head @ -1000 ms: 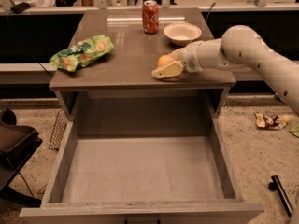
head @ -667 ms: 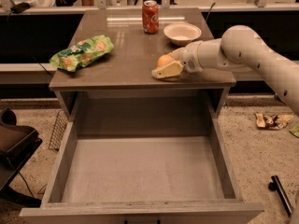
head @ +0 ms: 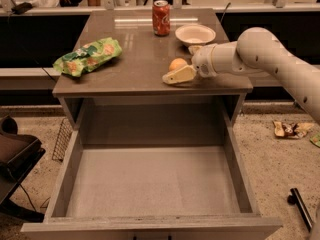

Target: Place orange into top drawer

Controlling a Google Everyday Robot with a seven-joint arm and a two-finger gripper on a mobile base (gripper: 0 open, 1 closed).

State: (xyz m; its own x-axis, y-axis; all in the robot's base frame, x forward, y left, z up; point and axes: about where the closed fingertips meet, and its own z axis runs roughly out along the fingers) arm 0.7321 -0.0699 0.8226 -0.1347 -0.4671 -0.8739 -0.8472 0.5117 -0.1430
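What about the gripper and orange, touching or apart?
Cannot tell. The camera view shows the gripper overlapping the orange at its lower edge on the cabinet top; neither contact nor a gap is plain.

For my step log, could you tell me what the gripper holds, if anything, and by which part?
Nothing: the gripper is right at the orange on the cabinet top, but it is open and does not grip it.

Dim warm light falls on a speckled floor [head: 270,149] with a dark chair [head: 15,156] at left.
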